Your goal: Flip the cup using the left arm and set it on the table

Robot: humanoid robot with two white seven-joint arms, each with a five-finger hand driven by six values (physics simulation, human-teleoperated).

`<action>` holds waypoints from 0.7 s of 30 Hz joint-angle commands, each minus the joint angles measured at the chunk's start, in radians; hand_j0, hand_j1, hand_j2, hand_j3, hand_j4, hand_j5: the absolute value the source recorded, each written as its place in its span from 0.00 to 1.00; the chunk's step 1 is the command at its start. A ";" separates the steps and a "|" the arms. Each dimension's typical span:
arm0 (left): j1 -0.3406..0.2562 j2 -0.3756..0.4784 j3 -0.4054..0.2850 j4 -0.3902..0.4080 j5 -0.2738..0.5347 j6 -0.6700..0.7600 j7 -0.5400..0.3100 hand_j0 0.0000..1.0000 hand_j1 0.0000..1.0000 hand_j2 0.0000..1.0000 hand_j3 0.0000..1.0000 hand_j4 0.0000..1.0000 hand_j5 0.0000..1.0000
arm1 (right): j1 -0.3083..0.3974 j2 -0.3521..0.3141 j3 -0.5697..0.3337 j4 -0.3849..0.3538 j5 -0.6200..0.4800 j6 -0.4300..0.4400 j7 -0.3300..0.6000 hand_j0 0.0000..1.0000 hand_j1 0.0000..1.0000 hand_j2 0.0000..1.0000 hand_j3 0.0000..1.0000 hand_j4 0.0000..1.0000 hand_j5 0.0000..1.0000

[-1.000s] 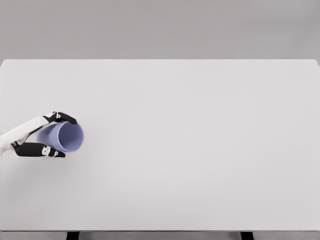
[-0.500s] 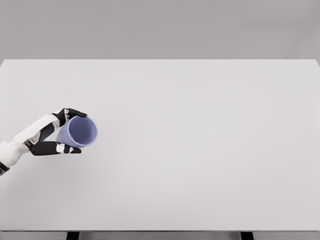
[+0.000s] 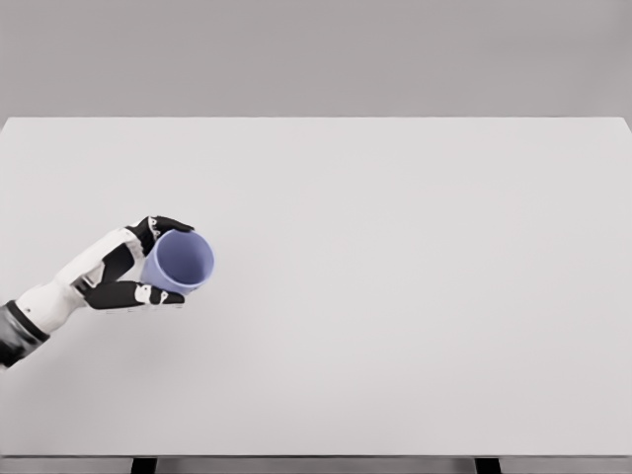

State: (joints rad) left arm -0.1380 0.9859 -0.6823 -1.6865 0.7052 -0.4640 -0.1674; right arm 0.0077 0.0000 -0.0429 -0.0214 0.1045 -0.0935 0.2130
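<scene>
- The left robot hand (image 3: 128, 272) reaches in over the counter's (image 3: 395, 296) left edge, its dark fingers (image 3: 158, 295) wrapped around a lilac cup (image 3: 180, 262).
- The cup sits at the hand's right side, its open mouth tipped toward me.
- It is in the counter's left part, about midway between the near and far edges.

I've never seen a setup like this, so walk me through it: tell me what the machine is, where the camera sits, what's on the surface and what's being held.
This is a simulator's render, not a real photo. The camera sits on a humanoid robot's head, looking down at a plain white table. The white and black arm entering from the lower left ends in the robot's left hand, which has five fingers. Those fingers are wrapped around a light purple cup, the only object here. The cup's open mouth faces up toward the camera, so you see inside it. The right arm is out of view.
</scene>
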 commanded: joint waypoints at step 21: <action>-0.110 -0.118 -0.092 0.130 0.255 0.081 -0.216 0.61 0.61 0.61 0.61 0.61 0.61 | 0.000 0.000 0.000 0.000 0.000 0.000 0.000 1.00 1.00 1.00 1.00 1.00 1.00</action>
State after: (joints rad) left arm -0.2531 0.8694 -0.7737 -1.5567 0.9543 -0.3828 -0.3745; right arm 0.0077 0.0000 -0.0429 -0.0214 0.1045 -0.0935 0.2130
